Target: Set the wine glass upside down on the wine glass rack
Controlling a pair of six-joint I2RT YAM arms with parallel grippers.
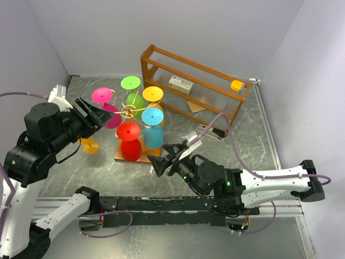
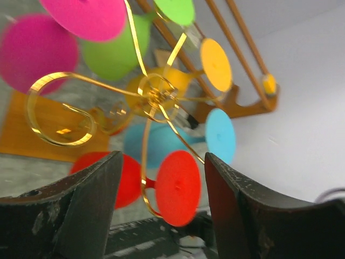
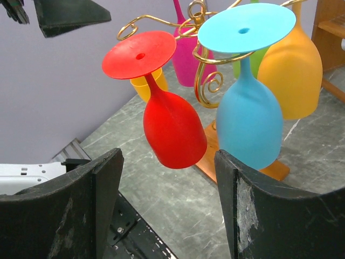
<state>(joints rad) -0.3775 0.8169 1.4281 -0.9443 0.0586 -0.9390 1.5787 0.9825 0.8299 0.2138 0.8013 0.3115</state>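
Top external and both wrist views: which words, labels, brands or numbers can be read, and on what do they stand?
No text can be read in any view.
On the small box in the wooden shelf: a reddish printed patch, too small to read.
On the wine glasses and the wine glass rack: no markings show.

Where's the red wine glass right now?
In the top view, the red wine glass hangs upside down from the near side of the gold rack, just left of the blue glass and over the wooden base.
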